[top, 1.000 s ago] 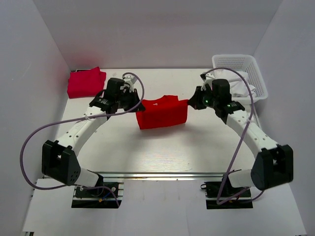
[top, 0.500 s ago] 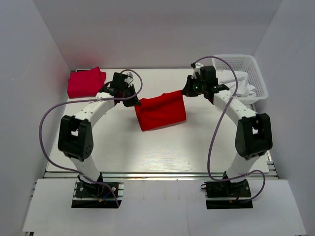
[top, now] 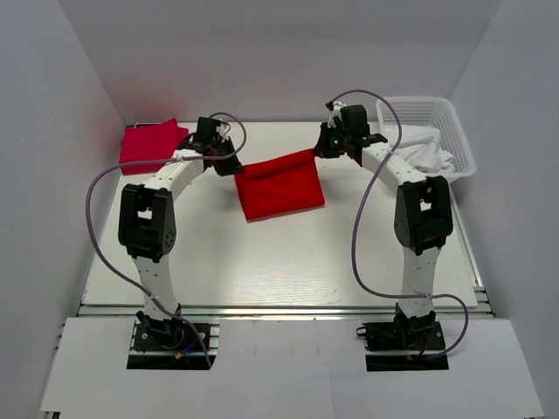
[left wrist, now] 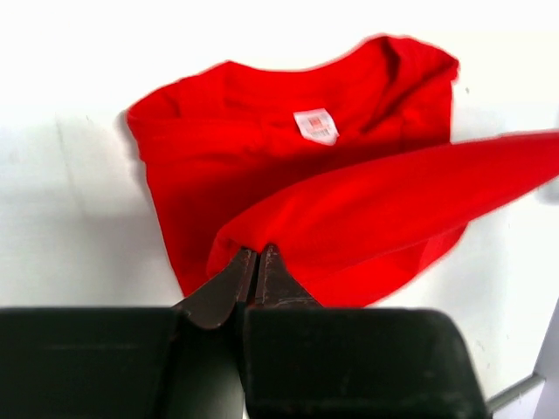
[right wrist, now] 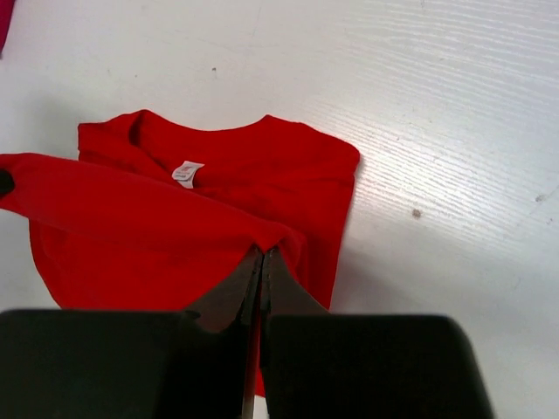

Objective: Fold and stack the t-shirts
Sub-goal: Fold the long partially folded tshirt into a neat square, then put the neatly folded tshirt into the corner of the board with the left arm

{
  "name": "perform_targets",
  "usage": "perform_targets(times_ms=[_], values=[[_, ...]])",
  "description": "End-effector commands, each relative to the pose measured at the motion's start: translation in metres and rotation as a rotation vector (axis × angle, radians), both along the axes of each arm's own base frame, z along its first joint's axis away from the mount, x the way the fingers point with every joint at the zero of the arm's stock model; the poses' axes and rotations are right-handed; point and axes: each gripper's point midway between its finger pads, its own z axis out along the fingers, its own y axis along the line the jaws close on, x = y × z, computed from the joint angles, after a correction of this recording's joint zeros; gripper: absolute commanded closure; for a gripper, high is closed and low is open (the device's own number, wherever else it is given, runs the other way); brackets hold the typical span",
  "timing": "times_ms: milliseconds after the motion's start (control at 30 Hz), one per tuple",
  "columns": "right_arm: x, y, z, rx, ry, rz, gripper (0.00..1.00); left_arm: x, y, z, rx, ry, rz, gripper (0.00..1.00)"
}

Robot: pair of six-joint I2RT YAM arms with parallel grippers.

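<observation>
The bright red t-shirt (top: pixel 278 187) lies mid-table, its hem edge lifted and stretched between both grippers over the collar half. My left gripper (top: pixel 233 168) is shut on the shirt's left corner; in the left wrist view (left wrist: pixel 257 253) the jaws pinch red cloth (left wrist: pixel 367 209) above the collar and white label. My right gripper (top: pixel 320 152) is shut on the right corner, also seen in the right wrist view (right wrist: pixel 262 255) over the shirt (right wrist: pixel 218 201). The pinkish crimson t-shirt (top: pixel 150 144) lies folded at the far left.
A white basket (top: pixel 432 131) holding white cloth stands at the far right of the table. White walls close in the back and both sides. Purple cables loop from both arms above the table.
Both grippers have carried the shirt's lifted edge away from me toward the back of the table, folding it over the collar half. Both arms have stretched out further.
</observation>
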Motion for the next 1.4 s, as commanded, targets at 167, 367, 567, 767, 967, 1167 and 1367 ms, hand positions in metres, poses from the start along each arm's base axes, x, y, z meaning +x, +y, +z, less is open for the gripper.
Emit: perform_targets(times_ms=[167,367,567,767,967,1167,1367], values=[[0.038,0.006,-0.009,0.02,-0.036,0.025,1.0,0.036,0.025,-0.005,0.011,-0.028,0.044,1.0],[0.055,0.017,-0.001,0.085,-0.03,0.045,0.1,0.061,0.027,0.017,-0.023,-0.122,0.02,0.06],[0.033,0.02,0.031,0.11,-0.089,0.101,0.1,0.048,0.019,0.04,-0.015,-0.19,-0.075,0.0],[-0.013,0.019,0.029,0.146,-0.044,0.157,0.1,0.027,-0.011,0.046,-0.088,-0.253,-0.215,0.0],[-0.026,0.012,0.014,0.132,-0.011,0.149,0.1,0.033,-0.002,0.004,0.026,-0.165,-0.173,0.04],[-0.025,0.009,0.0,0.108,0.024,0.129,0.1,0.029,-0.003,-0.037,0.123,-0.036,-0.157,0.12],[-0.028,0.004,-0.014,0.074,0.054,0.114,0.1,0.009,0.006,-0.066,0.162,0.055,-0.156,0.0]])
